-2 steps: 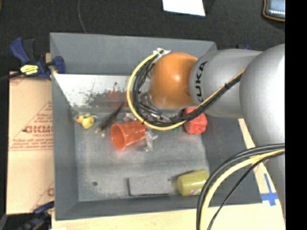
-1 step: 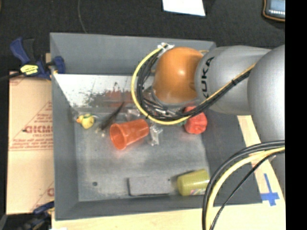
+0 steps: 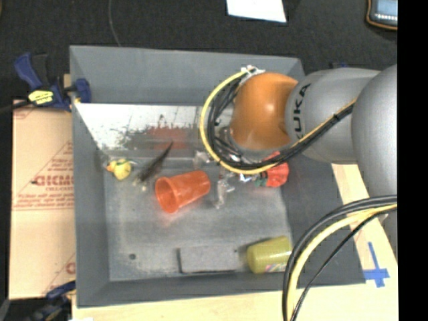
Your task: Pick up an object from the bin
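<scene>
My gripper hangs low in the middle of the bin, just right of an orange plastic cup that lies on its side with its mouth to the left. The fingertips stand beside the cup's narrow end, and nothing shows between them. A small red thing lies just right of the gripper, partly hidden under the wrist cables. A dark, thin stick-like thing lies slanted up and left of the cup.
A small yellow toy sits near the left wall. A yellow-green bottle-shaped thing lies by the front wall at the right, with a flat grey pad to its left. The arm's orange cover hides the back right of the bin.
</scene>
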Controlling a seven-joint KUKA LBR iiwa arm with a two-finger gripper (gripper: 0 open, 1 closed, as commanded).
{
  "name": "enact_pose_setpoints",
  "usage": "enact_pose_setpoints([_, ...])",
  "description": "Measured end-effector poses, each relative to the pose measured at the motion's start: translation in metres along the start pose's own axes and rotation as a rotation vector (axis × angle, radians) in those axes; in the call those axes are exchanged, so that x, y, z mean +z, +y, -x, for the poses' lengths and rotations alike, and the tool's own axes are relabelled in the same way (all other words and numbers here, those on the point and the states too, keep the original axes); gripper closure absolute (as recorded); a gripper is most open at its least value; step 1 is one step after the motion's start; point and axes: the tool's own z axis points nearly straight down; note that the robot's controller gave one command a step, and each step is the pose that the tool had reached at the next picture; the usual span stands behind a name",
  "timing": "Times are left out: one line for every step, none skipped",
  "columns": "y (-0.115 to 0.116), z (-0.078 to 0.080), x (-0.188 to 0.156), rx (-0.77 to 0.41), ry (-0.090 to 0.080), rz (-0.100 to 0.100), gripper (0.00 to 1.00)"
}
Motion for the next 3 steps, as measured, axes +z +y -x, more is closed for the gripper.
enact_pose_setpoints([0.018, 0.027, -0.063, -0.31, -0.007, -0.004, 0.0])
enact_pose_setpoints([0.006, 0.006, -0.085, -0.054, 0.002, -0.002, 0.0])
enact_pose_setpoints([0.02, -0.01, -0.01, -0.343, -0.018, -0.006, 0.0])
